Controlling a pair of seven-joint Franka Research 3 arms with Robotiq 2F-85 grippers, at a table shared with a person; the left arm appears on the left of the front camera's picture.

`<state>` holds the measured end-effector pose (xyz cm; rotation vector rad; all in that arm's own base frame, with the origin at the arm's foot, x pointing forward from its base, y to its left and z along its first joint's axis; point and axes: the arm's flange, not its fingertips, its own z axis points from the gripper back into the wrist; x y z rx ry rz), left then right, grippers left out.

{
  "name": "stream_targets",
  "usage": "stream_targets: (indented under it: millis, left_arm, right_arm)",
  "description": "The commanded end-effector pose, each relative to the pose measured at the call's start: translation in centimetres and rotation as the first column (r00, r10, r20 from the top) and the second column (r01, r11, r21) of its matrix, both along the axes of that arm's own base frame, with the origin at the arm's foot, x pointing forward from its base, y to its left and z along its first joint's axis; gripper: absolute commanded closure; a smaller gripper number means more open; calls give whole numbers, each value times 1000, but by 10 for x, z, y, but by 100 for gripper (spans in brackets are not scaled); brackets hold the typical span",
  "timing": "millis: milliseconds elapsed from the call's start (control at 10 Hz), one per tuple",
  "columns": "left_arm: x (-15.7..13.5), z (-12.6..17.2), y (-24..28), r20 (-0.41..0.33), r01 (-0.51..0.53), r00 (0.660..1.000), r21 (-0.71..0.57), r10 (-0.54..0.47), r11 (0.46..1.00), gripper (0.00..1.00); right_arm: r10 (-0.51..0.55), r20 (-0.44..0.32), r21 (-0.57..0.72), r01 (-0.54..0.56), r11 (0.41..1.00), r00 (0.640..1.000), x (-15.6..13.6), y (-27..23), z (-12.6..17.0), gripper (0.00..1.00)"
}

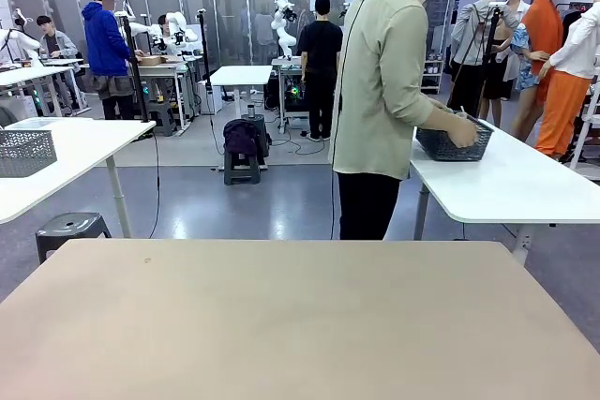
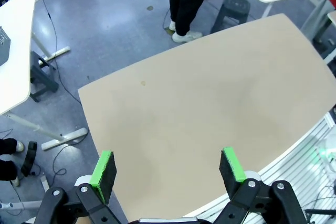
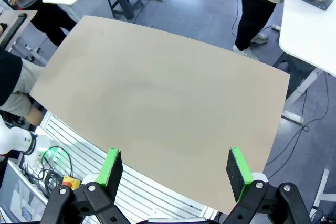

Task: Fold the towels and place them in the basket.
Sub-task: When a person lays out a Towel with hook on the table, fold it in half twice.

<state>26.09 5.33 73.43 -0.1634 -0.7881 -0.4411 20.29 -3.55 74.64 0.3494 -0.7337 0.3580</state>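
One tan table (image 1: 281,325), two mesh baskets (image 1: 455,144) (image 1: 23,152), four green-padded fingers (image 2: 103,174).

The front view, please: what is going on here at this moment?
The person stands beyond the beige table, turned towards a white side table, with a hand at the dark grey basket that sits on it. The left gripper and the right gripper hang open above the beige table, holding nothing. The robot has not yet touched anything.
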Motion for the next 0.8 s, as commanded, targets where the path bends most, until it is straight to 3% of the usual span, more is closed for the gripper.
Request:
stream_targets:
  millis: [0, 700]
  left_arm:
    - [0, 0, 0, 1, 2, 1000, -5, -2, 1000, 0]
    - [0, 0, 0, 1, 2, 1000, -5, -2, 1000, 0]
  right_arm:
    - [-3, 2, -1, 3, 1000, 1000, -1, 0, 1, 0]
    - [-3, 2, -1, 3, 1000, 1000, -1, 0, 1, 0]
